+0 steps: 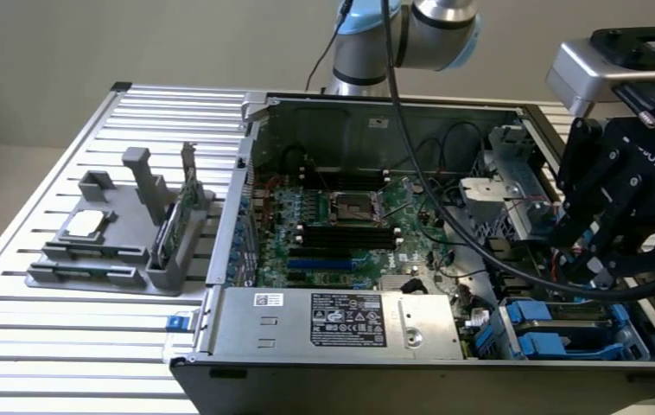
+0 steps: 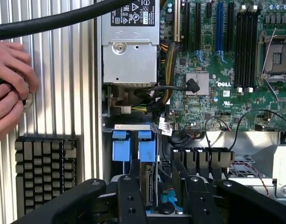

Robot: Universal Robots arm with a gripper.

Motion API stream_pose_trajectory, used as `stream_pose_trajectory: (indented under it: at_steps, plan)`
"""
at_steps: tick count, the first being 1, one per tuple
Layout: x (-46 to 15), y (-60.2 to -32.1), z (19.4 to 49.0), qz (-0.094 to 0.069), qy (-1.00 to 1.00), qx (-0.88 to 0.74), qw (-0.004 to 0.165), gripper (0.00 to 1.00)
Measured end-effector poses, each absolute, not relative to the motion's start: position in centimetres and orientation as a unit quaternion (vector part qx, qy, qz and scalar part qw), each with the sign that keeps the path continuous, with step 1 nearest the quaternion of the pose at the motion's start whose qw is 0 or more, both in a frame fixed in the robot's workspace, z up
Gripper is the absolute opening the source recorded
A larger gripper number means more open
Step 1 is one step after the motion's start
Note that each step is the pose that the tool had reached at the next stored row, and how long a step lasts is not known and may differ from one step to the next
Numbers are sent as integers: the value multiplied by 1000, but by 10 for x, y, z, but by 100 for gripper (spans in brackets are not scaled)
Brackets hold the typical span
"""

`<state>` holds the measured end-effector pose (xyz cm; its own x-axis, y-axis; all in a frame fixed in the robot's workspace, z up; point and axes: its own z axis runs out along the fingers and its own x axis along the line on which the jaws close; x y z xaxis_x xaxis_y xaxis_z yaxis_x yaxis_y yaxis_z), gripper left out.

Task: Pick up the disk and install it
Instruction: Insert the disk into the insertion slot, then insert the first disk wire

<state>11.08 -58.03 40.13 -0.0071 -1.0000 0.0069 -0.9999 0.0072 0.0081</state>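
Blue plastic is framing the disk [image 2: 146,183], which is standing on edge in the drive bay at one corner of the open case [image 1: 327,121], close to the power supply [image 2: 131,56]. In the wrist view its connector end is facing the camera, and a blue tab [image 2: 146,145] is showing just past it, with a second tab [image 2: 120,145] alongside. The end effector [image 2: 157,184] is hanging over this bay with its black fingers [image 2: 130,196] spread apart. One finger is sitting just beside the disk while the other is standing off from it with a clear gap, so the grip is looking released and nothing is being clamped. In the exterior view the end effector [image 1: 599,259] is hovering above the case's end at the exterior view's right, over the blue carriers [image 1: 547,333], and a thick black cable [image 1: 420,173] is trailing across the motherboard [image 1: 340,216] towards it. Silver slats are making up the bench [image 1: 28,346]. At the exterior view's left, a grey fixture [image 1: 120,259] is carrying a small square chip [image 1: 85,223] and an upright green card [image 1: 172,232]. A person's hand [image 2: 10,88] is resting over the bench slats near a black keyboard [image 2: 45,175].
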Motion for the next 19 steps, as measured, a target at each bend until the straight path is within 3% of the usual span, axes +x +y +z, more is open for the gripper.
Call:
stream_pose_trajectory:
  at_steps: [5,6,19]
  plan:
    - [119,-580,401,0,-710,705,5,38]
    - [121,-580,401,0,-710,705,5,32]
    - [132,-580,401,-1,-710,705,5,32]
